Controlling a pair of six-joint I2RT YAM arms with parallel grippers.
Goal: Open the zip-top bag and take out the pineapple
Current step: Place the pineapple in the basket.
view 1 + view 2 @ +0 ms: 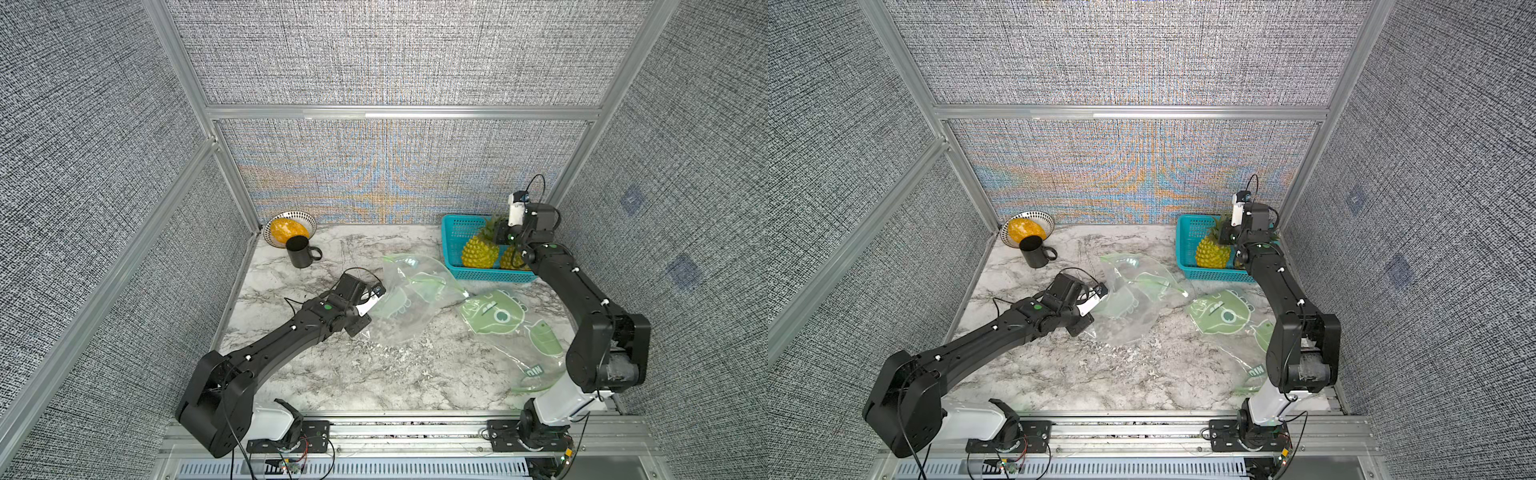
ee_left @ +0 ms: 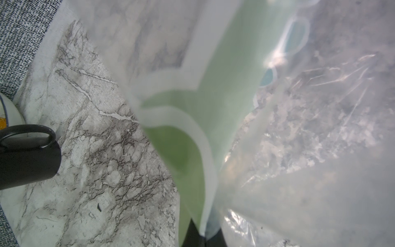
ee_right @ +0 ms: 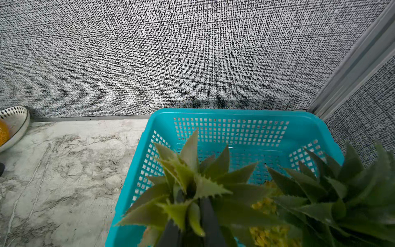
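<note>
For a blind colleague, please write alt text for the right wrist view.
The right gripper holds the leafy crown of a pineapple in a turquoise basket. A second pineapple stands beside it. The basket rests on a marble table.

1. My matte black left arm [image 1: 266,353] and matte black right arm [image 1: 582,299] are smooth moulded shells, each rising from a glossy white base segment [image 1: 270,419].
2. I see a round green dot [image 1: 328,307] near each wrist and small white round studs [image 1: 293,328] along the links.
3. Each wrist carries a white camera block [image 1: 516,214] with a thin looping black cable [image 1: 536,183].
4. The right gripper [image 3: 190,222] has two flat dark-grey fingers [image 3: 208,216].
5. Flat black base plates [image 1: 316,432] sit under both arms, with thin red and black wires beside them.
</note>
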